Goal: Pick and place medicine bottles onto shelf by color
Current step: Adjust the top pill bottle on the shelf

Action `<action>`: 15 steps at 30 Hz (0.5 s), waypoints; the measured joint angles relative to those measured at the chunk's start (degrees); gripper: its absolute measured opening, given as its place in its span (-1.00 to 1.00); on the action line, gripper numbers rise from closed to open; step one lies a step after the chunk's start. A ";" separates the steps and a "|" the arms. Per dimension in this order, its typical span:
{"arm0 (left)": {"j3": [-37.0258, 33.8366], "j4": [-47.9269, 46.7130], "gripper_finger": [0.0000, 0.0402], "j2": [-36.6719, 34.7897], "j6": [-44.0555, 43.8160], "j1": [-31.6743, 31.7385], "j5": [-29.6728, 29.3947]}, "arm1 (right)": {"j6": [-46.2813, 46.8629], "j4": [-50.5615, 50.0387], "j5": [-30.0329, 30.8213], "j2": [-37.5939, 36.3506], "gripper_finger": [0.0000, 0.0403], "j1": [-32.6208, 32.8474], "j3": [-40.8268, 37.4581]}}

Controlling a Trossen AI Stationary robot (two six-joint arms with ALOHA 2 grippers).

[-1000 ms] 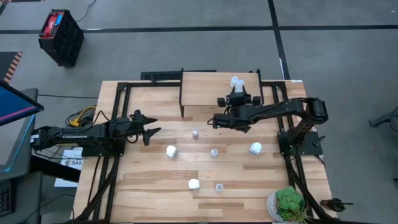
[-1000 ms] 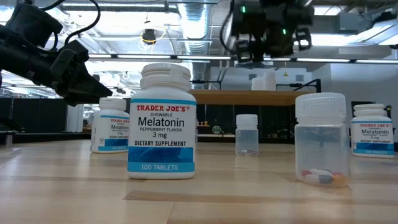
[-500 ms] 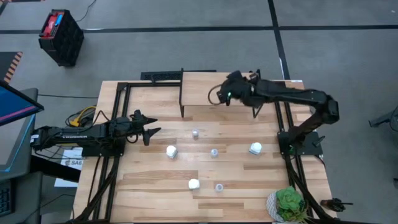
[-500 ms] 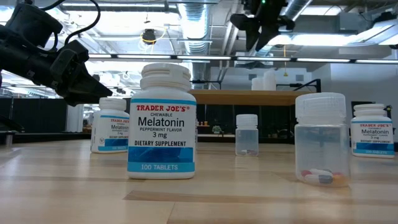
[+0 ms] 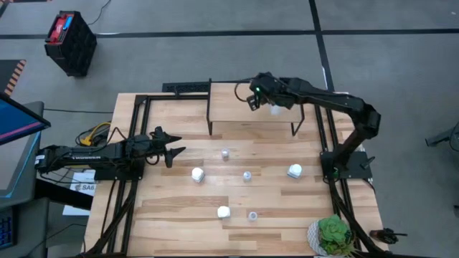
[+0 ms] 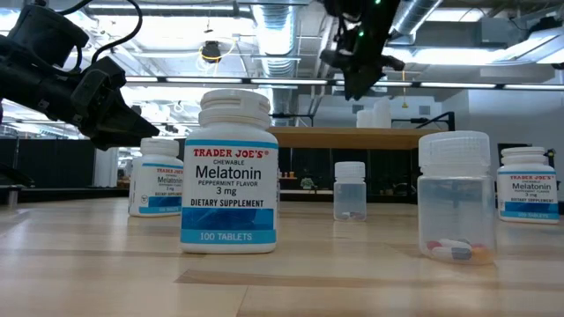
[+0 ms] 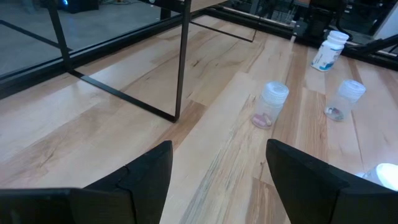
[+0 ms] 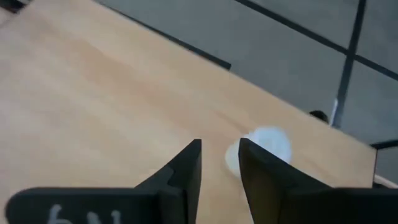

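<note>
— What's nearest on the counter (image 5: pixel 179 215)?

— Two bottles, a white one (image 5: pixel 223 211) and a clear one (image 5: pixel 252 215). Beyond them four more loose bottles, one white (image 5: pixel 197 173) and one clear (image 5: pixel 225 153) among them.

— And the arms?

— Left jaws (image 5: pixel 174 150) wait wide open and empty over the counter's left side. Farther back, right jaws (image 5: pixel 259 95) hover above the shelf (image 5: pixel 237 100), parted only a little, gripping nothing; a pale bottle (image 8: pixel 264 146) stands on the shelf just past them.
</note>
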 joint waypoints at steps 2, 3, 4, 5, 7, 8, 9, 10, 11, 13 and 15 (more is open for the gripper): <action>-0.01 0.00 0.23 -0.02 0.00 -0.01 -0.02 | -0.27 -1.56 -0.54 1.69 -0.44 -0.78 2.99; -0.01 0.00 0.23 0.00 0.01 -0.01 -0.02 | -0.46 -2.24 -1.28 2.60 -0.47 -1.03 4.72; -0.01 -0.01 0.23 0.00 0.05 0.00 0.00 | -1.00 -3.32 -2.34 3.56 -0.49 -1.24 6.31; -0.01 0.01 0.23 -0.02 0.11 -0.01 -0.02 | -1.53 -4.93 -3.07 4.71 -0.51 -1.46 7.88; -0.01 0.00 0.23 -0.02 0.15 0.00 -0.04 | -1.76 -8.18 -3.97 7.16 -0.56 -1.55 10.74; -0.01 0.00 0.23 0.00 0.17 -0.01 -0.04 | -1.78 -9.55 -4.00 8.50 -0.58 -1.51 12.10; -0.01 0.01 0.23 -0.02 0.15 -0.01 -0.04 | -1.76 -11.31 -4.04 9.48 -0.60 -1.53 13.26; 0.00 0.01 0.23 -0.02 0.12 0.00 -0.07 | -1.81 -12.97 -4.05 10.49 -0.61 -1.55 14.39; -0.01 0.00 0.23 -0.01 0.11 -0.01 -0.07 | -2.12 -14.35 -4.02 11.55 -0.63 -1.49 15.39; -0.01 0.01 0.23 -0.01 0.11 -0.01 -0.05 | -3.08 -16.58 -4.02 13.50 -0.65 -1.51 17.06; 0.00 0.01 0.23 -0.02 0.11 0.00 -0.07 | -3.51 -18.57 -3.95 15.26 -0.66 -1.53 18.62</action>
